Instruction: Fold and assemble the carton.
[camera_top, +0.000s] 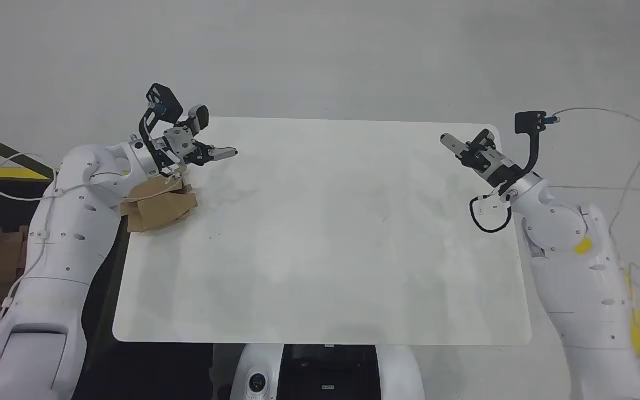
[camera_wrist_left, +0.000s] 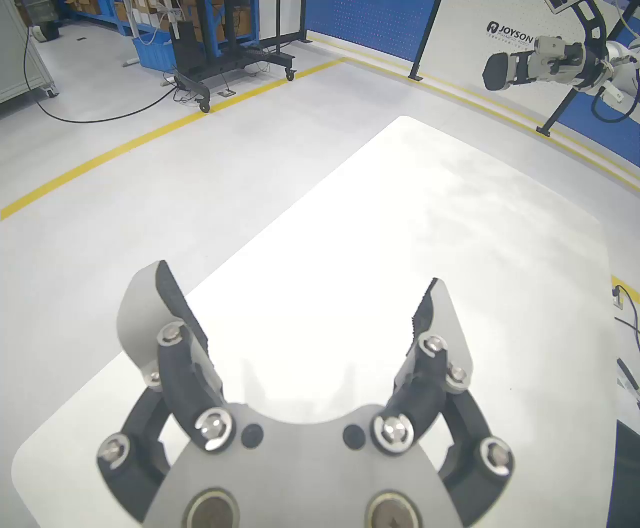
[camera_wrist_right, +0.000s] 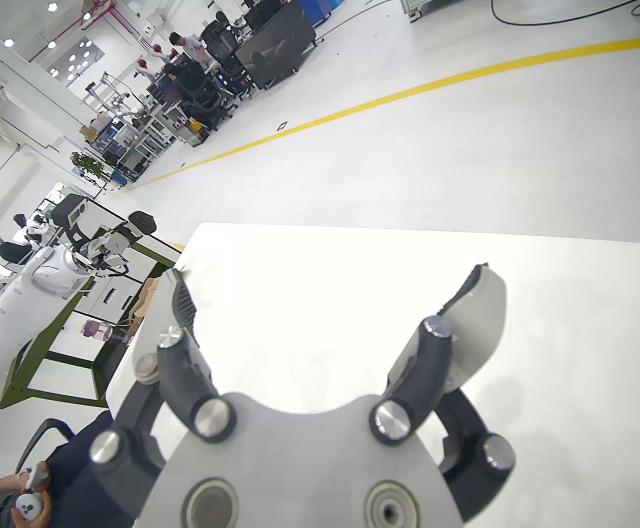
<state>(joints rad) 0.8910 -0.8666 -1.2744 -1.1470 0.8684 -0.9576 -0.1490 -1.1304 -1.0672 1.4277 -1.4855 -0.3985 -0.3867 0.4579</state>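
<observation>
A brown cardboard carton (camera_top: 158, 205), partly folded, lies at the table's far left edge, half under the left arm. My left gripper (camera_top: 212, 152) hangs open just beyond it near the table's back left corner; its wrist view shows the left gripper (camera_wrist_left: 299, 290) with wide-spread fingers over bare table. My right gripper (camera_top: 463, 146) stands open near the back right corner, far from the carton. In the right wrist view the right gripper (camera_wrist_right: 327, 282) holds nothing, and a sliver of the carton (camera_wrist_right: 146, 300) shows past the table's far edge.
The white table (camera_top: 330, 230) spans the middle between both arms. In the left wrist view the other arm's gripper (camera_wrist_left: 520, 67) shows far off beyond the table's edge.
</observation>
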